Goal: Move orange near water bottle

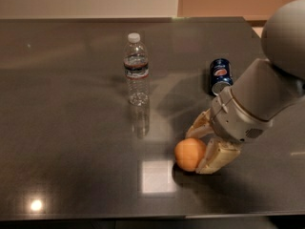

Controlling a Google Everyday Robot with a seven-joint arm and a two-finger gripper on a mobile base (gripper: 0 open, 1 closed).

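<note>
At lower centre of the frame, on the table (66,128), the gripper (196,150) has two fingers (217,157) clamped on one orange (188,153). One water bottle (137,75) stands well apart, upper centre; one blue can (220,74) lies right of it.

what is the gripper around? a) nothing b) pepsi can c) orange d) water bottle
C: the gripper sits at the near right of the table with a finger on each side of the orange; the water bottle and Pepsi can are well clear of it.
</note>
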